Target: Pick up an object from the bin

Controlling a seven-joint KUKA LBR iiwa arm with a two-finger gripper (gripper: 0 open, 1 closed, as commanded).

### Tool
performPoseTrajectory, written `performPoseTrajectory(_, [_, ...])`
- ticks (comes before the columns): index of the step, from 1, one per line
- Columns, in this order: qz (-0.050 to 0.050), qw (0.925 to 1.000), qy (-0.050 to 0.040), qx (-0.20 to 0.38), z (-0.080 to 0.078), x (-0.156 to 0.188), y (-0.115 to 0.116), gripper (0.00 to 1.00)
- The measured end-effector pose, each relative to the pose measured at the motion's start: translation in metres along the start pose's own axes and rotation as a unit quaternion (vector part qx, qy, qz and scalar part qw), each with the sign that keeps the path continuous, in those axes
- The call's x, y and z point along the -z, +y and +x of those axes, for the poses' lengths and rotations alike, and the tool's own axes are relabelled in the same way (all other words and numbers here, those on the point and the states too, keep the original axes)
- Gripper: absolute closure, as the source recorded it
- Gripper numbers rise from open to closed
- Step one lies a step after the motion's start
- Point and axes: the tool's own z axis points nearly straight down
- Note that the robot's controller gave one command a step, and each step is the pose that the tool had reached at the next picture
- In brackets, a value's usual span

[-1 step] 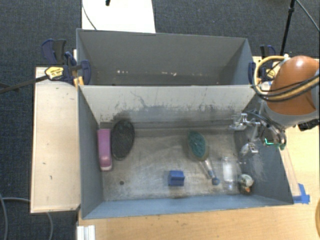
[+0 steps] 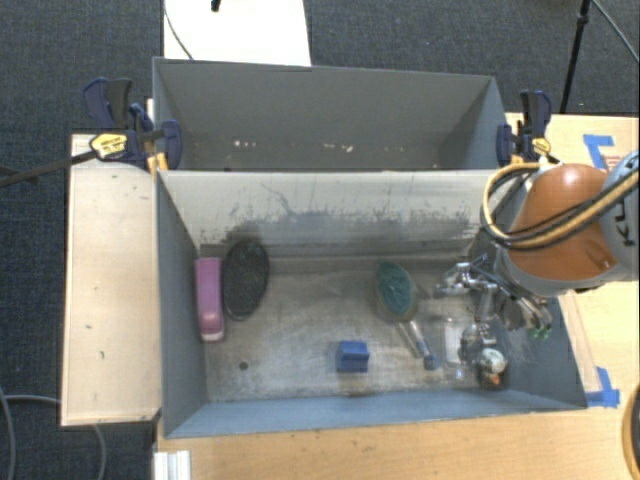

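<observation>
Your gripper [image 2: 472, 343] hangs low in the right end of the grey bin [image 2: 330, 218], just right of a teal brush [image 2: 395, 288] whose grey handle slants toward it. You cannot tell how wide the gripper stands. A small blue block [image 2: 351, 356] lies near the front wall. A black oval brush [image 2: 245, 276] and a pink oblong item [image 2: 208, 298] sit side by side at far left.

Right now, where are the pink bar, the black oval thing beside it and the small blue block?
pink bar [image 2: 209, 298], camera view, middle of its long top face.
black oval thing [image 2: 245, 277], camera view, centre of its dark top.
blue block [image 2: 351, 356], camera view, centre of its top face.
</observation>
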Motion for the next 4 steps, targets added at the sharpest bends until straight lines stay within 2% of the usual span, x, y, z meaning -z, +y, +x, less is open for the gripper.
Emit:
performPoseTrajectory(1, [-0.005,0.9937,0.0082,0.112,0.011,0.013,0.071,0.00])
performPoseTrajectory(2, [-0.002,0.9977,0.0064,-0.067,0.012,-0.020,0.074,0.00])
performPoseTrajectory(3, [-0.002,0.9988,0.0065,-0.049,0.036,-0.019,0.042,0.00])
performPoseTrajectory(4, [-0.001,1.0000,0.0056,0.006,-0.020,-0.020,-0.040,0.00])
